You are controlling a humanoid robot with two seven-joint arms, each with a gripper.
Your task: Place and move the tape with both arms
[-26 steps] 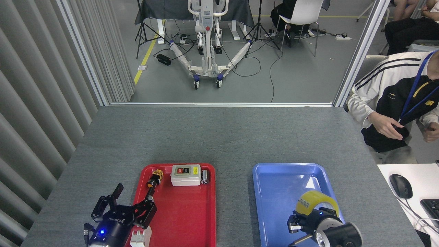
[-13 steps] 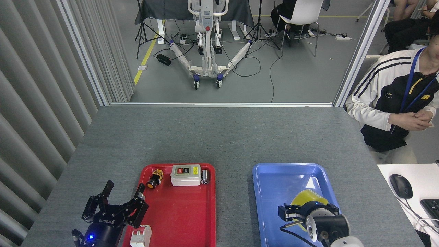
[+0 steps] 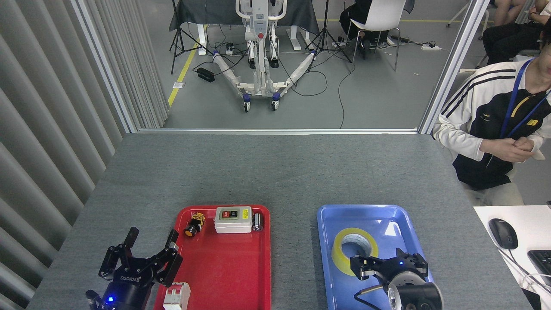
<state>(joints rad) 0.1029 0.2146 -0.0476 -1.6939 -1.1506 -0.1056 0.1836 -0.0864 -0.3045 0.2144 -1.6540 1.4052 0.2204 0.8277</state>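
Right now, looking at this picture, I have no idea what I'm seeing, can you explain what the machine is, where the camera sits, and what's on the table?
The camera sits in a humanoid robot's head, looking down at a grey table. The black claws at the bottom are its own grippers. The left gripper is open beside a red tray holding switches and small electrical parts. The right gripper is open, holding nothing, over a blue tray. In that tray lies a roll of yellow tape, flat. A seated person watches from the right.

Right gripper (image 3: 389,266) beside tape (image 3: 354,249); both arms cut off below.
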